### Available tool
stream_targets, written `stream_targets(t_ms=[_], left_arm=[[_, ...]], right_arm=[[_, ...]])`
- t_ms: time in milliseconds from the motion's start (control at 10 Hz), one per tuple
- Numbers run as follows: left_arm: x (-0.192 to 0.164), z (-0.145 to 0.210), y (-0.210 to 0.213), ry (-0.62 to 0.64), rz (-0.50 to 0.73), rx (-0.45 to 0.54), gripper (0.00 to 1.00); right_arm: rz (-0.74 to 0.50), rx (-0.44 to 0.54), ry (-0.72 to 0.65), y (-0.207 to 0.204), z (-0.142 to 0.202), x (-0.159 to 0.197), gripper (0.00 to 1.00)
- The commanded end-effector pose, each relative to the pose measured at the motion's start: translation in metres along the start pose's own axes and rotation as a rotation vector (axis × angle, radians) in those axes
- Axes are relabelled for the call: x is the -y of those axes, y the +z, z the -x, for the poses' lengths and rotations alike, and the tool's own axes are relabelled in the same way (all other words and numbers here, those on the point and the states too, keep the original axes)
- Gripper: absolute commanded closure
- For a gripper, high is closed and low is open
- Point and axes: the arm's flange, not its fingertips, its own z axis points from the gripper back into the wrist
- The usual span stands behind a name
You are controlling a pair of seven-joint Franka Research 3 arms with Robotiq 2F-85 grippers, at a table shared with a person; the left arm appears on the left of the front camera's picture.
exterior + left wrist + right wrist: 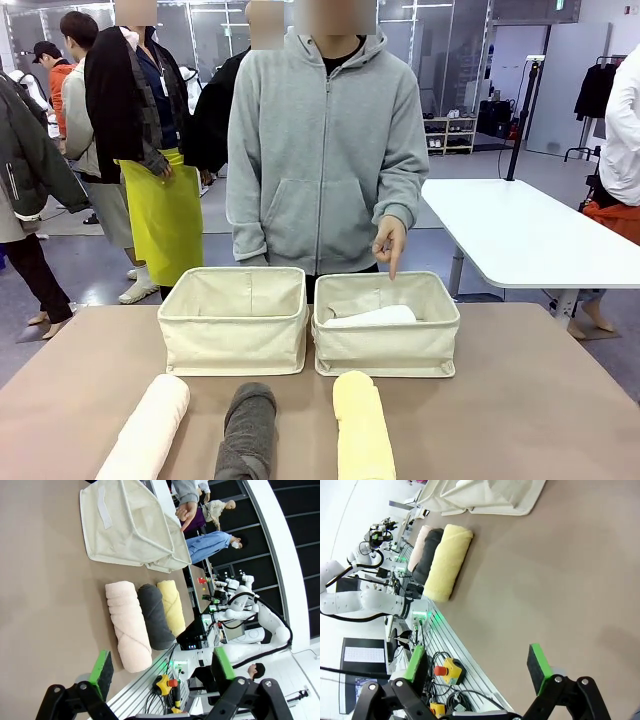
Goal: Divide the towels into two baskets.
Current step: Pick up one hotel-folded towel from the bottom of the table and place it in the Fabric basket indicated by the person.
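Observation:
Two cream canvas baskets stand side by side at the table's middle: the left basket (233, 320) looks empty, the right basket (386, 325) holds a white towel (370, 317). In front of them lie three rolled towels: pale pink-cream (148, 428), dark grey (247, 431) and pale yellow (362, 425). The person's hand (389, 243) points a finger down into the right basket. My left gripper (160, 672) hangs open above the near table edge, with the pink towel (128, 625) just ahead. My right gripper (477, 662) is open over bare table, the yellow towel (447, 561) farther off.
The brown table (540, 400) has free room on both sides of the towels. A person in a grey hoodie stands right behind the baskets. A white table (520, 235) stands at the back right. Cables and an emergency stop button (444, 671) lie along the robot's edge.

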Motion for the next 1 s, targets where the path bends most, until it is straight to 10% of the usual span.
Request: stream_targets(t_ms=[0,900], left_arm=[[0.002,0.000,0.003,-0.003,0.009,0.010,0.00],[0.002,0.000,0.003,-0.003,0.009,0.010,0.00]], right_arm=[[0.000,-0.022,-0.069,-0.069,-0.019,-0.044,0.00],[0.286,-0.181,-0.272,-0.306,-0.029,-0.129,0.00]])
